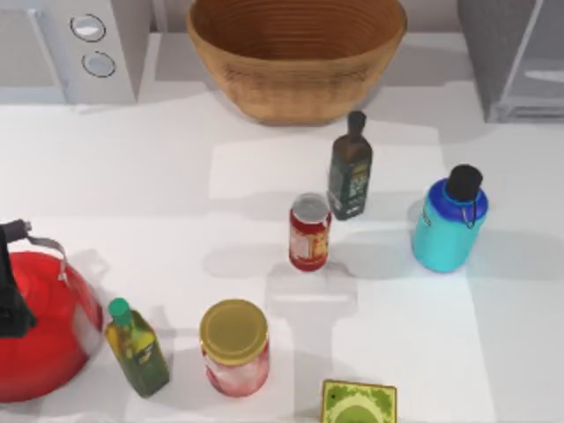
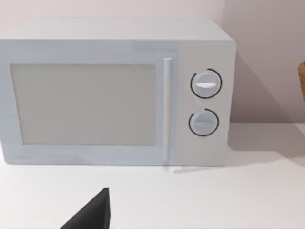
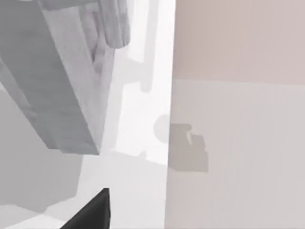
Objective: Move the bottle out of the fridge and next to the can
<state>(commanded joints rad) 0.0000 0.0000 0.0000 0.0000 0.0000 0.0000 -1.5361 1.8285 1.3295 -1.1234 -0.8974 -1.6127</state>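
bottle (image 1: 448, 225) upright on table, out of fridge (image 1: 515, 55) | can (image 1: 309, 231) a short way left, green glass bottle (image 1: 350, 169) nearby | neither gripper near bottle, finger state cannot tell | remaining: closing gap to can, if judged needed

Turquoise bottle (image 1: 448, 231), black-capped; red can (image 1: 309, 233), silver top; grey fridge (image 1: 515, 55).

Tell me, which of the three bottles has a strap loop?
The turquoise bottle at the table's right; the dark green bottle and small oil bottle have none.
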